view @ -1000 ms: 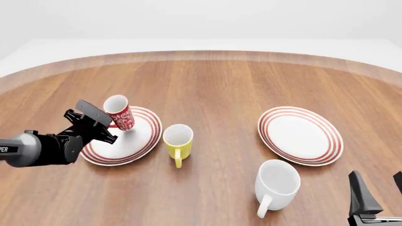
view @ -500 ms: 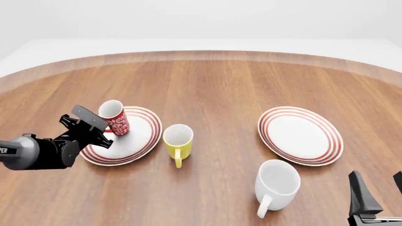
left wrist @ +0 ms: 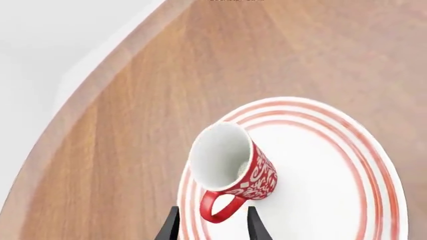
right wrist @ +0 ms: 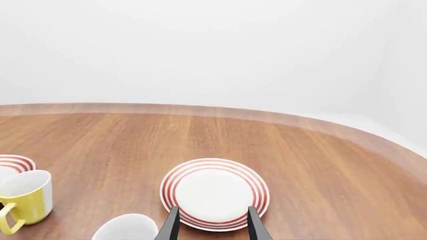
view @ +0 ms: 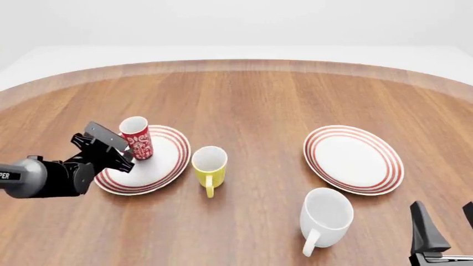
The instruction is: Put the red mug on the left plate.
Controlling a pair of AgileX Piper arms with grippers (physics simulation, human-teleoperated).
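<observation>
The red mug with white swirls stands on the left plate, on its left part, handle turned toward my left gripper. In the left wrist view the mug sits on the ringed plate, and its red loop handle lies between the spread fingers of the left gripper. The jaws look open and no grip shows. My right gripper is open and empty at the near right edge, and it also shows in the right wrist view.
A yellow mug stands just right of the left plate. A bigger white mug stands near front right. The second ringed plate lies at right, also in the right wrist view.
The red mug came down from a tilted, lifted hold and now stands on the left plate. The left gripper dropped with it and then rose slightly. The right arm has not moved.
</observation>
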